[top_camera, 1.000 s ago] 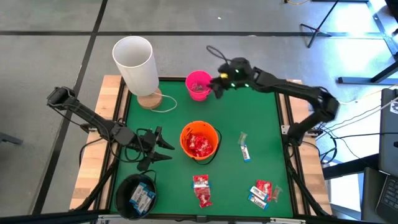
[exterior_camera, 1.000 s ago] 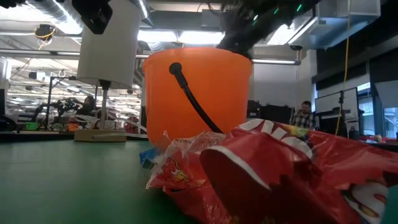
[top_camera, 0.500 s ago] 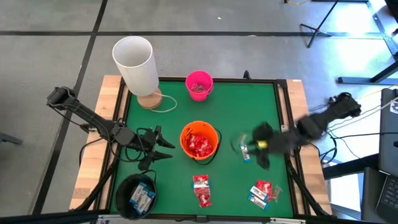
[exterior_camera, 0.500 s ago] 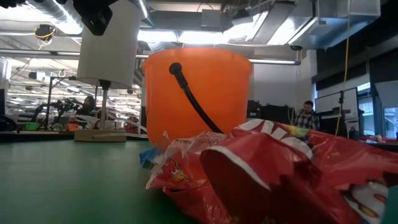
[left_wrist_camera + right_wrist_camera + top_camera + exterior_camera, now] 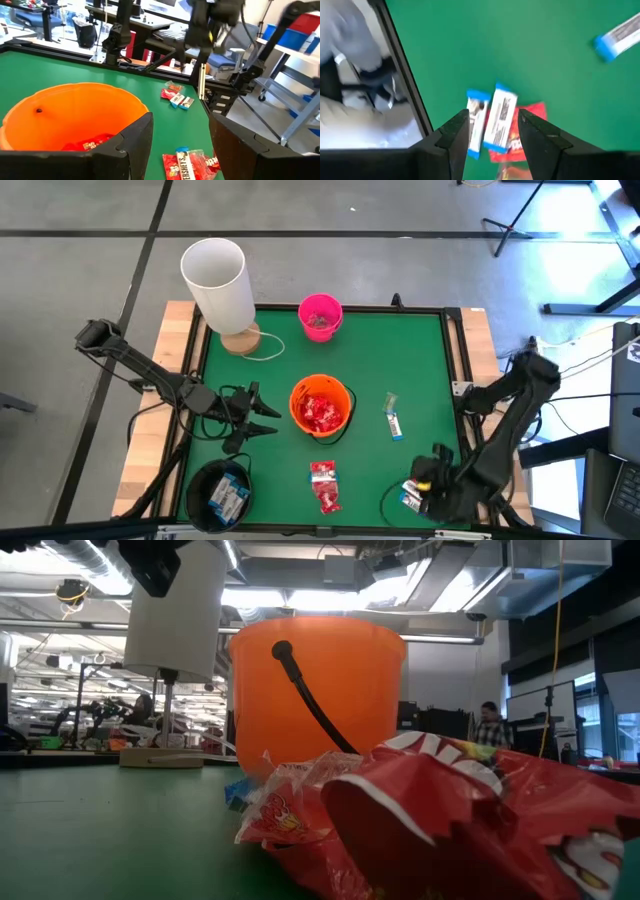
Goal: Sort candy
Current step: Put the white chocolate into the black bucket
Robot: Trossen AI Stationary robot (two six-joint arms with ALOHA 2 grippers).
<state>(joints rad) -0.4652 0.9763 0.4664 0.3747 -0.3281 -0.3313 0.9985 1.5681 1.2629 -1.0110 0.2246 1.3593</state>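
At 5 o'clock on green felt worktop (image 5: 420,370), right hand (image 5: 492,131) hovers, fingers spread, over white-and-blue candy bars (image 5: 497,120) atop a shiny red packet (image 5: 520,135). Risk: pinching both kinds together. Left hand (image 5: 262,418) waits w/ fingers spread, 9 o'clock of orange plastic bucket (image 5: 321,405).

Red packets and white-and-blue bars of candy (image 5: 323,485) lie scattered flat on the green mat.

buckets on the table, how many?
3: orange bucket at the centre, pink bucket at the far edge, black bucket at the near left corner. None seem hidden.
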